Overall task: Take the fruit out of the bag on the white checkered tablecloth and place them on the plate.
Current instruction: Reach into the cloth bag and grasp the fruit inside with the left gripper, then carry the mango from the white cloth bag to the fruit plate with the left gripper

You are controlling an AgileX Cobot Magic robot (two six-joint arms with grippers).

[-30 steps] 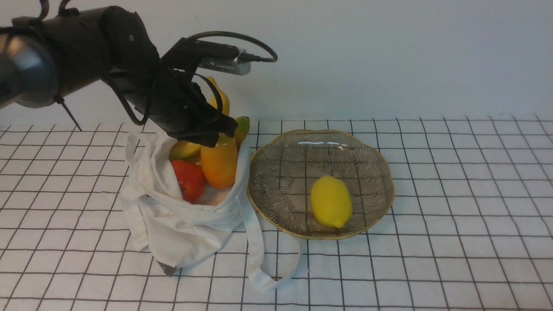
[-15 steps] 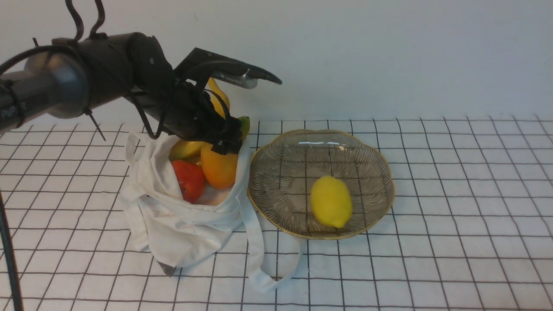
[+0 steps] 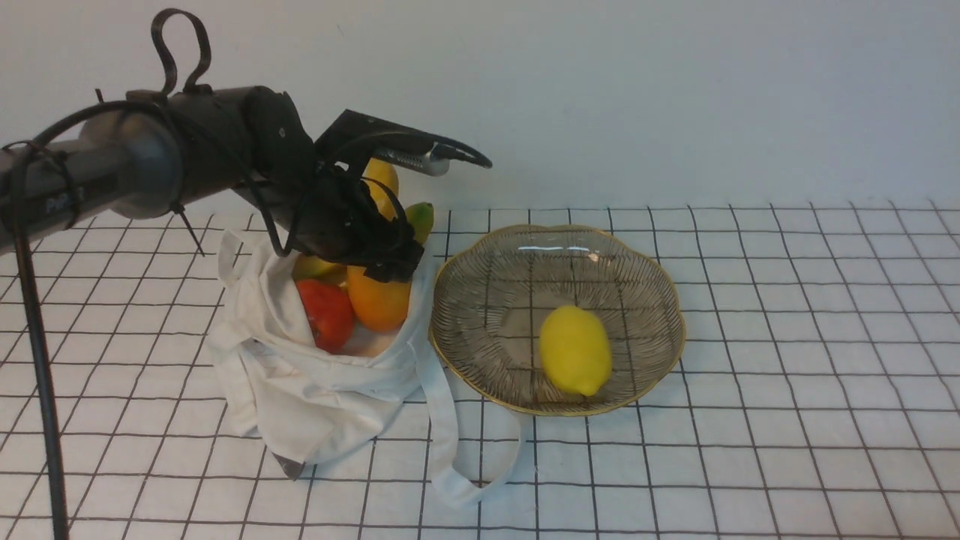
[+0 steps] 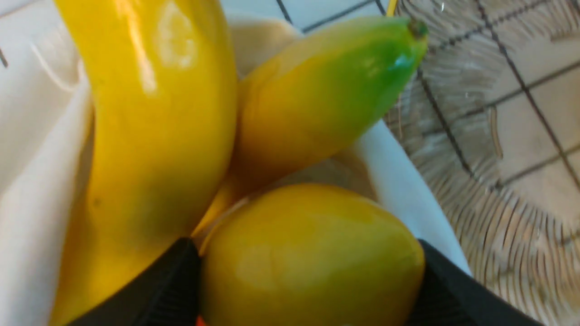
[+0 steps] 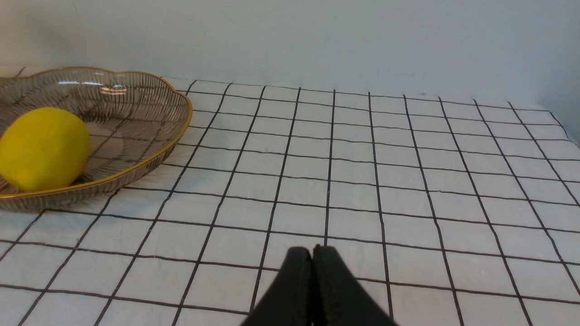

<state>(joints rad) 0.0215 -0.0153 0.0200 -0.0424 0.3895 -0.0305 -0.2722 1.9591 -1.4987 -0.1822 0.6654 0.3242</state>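
The white bag (image 3: 315, 405) lies open on the checkered tablecloth (image 3: 787, 375), left of the plate (image 3: 670, 300). In it are the orange-yellow mango (image 3: 379, 304), a red-orange fruit (image 3: 328, 313) and two bananas (image 3: 382, 180) (image 3: 420, 217). My left gripper (image 3: 382, 266) is open, its fingers down on either side of the mango's top (image 4: 312, 253), with both bananas (image 4: 154, 113) (image 4: 317, 99) just beyond. The lemon (image 3: 575, 350) lies on the plate. My right gripper (image 5: 312, 253) is shut and empty, low over the cloth, right of the plate (image 5: 181, 117); it is out of the front view.
The bag's long strap (image 3: 450, 450) loops over the cloth in front of the plate. A black cable (image 3: 41, 375) hangs down at the far left. A plain wall stands behind the table.
My left arm has come down and tilted forward, bringing the gripper lower over the mango. The fruit, bag and plate have barely moved.
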